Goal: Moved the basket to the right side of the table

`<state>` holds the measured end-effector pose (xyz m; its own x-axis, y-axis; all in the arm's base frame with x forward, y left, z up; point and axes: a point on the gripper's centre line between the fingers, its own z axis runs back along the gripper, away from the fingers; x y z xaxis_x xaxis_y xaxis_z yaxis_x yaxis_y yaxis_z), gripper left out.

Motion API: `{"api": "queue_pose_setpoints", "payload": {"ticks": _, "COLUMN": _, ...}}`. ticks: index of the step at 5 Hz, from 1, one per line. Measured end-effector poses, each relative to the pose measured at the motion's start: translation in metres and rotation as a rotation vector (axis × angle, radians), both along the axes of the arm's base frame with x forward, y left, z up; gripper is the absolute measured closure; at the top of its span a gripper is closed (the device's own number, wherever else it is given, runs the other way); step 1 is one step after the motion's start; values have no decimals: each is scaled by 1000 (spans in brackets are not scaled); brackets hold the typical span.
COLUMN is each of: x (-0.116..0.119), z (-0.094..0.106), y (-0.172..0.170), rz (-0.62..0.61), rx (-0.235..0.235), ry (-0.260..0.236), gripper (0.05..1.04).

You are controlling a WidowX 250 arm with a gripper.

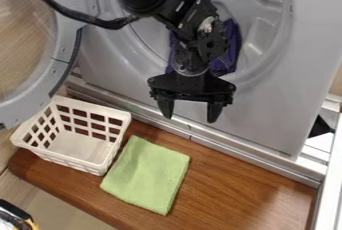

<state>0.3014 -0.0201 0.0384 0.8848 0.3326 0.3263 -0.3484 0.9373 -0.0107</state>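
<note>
The gripper [190,111] is hanging empty, fingers wide apart, ideally straddling the basket [70,161] rim at left squarely before closing.

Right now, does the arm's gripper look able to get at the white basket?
Probably yes: the gripper is open and empty, and the basket looks uncovered nearest the green cloth, which lies beside it. The open round door may crowd its opposite side.
</note>
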Motion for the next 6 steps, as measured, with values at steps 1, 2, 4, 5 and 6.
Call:
{"api": "queue_pose_setpoints", "payload": {"ticks": 1, "x": -4, "z": -7, "y": 0, "rz": -4, "rx": 1, "ry": 28, "gripper": 84}}
{"api": "queue_pose_setpoints", "payload": {"ticks": 2, "x": -14, "z": -11, "y": 10, "rz": -66, "rx": 6, "ry": 54, "gripper": 84}}
{"api": "queue_pose_setpoints", "payload": {"ticks": 4, "x": -38, "z": -16, "y": 57, "rz": -51, "rx": 37, "ry": 83, "gripper": 84}}
{"api": "queue_pose_setpoints", "payload": {"ticks": 5, "x": -41, "z": -17, "y": 79, "rz": -41, "rx": 64, "ry": 79, "gripper": 84}}
{"api": "queue_pose_setpoints", "payload": {"ticks": 6, "x": -43, "z": -30, "y": 88, "rz": -58, "rx": 77, "ry": 107, "gripper": 84}}
